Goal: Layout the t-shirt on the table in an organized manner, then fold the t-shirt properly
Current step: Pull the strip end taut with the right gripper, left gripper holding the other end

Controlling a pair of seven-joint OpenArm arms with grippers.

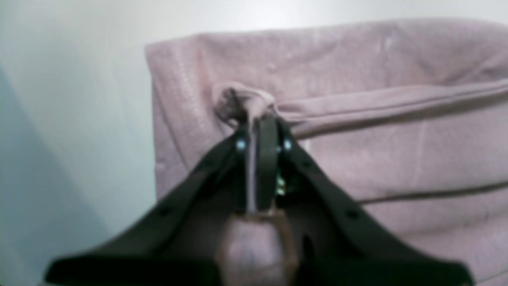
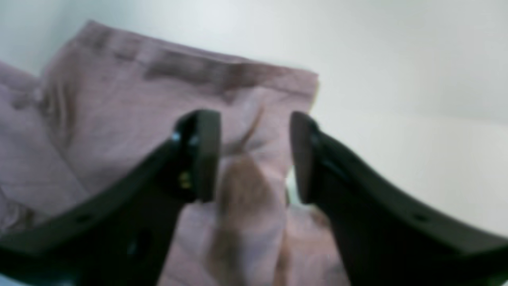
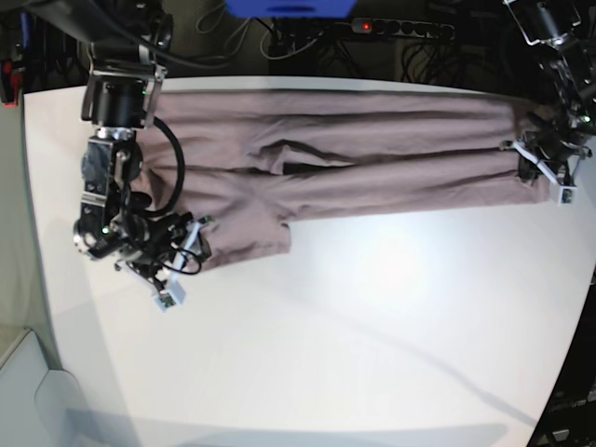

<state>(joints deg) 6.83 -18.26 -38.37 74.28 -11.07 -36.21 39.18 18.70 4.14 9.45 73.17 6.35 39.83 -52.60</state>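
The mauve-pink t-shirt (image 3: 372,158) lies in a long band across the far side of the white table (image 3: 372,326), folded lengthwise, with one flap (image 3: 247,233) reaching toward me on the left. My left gripper (image 3: 538,160) is at the band's right end, shut on a bunched pinch of cloth; the left wrist view shows that same gripper (image 1: 262,119) gripping the t-shirt (image 1: 397,159). My right gripper (image 3: 193,237) is at the flap's left edge. In the right wrist view this gripper (image 2: 252,159) stands open above the t-shirt (image 2: 119,119), its fingers apart and gripping nothing.
Behind the table's far edge are a power strip (image 3: 400,28), a blue object (image 3: 289,7) and loose cables. A white surface (image 3: 23,372) sits below the table's left edge. Bare tabletop (image 2: 397,79) shows to the right of the cloth in the right wrist view.
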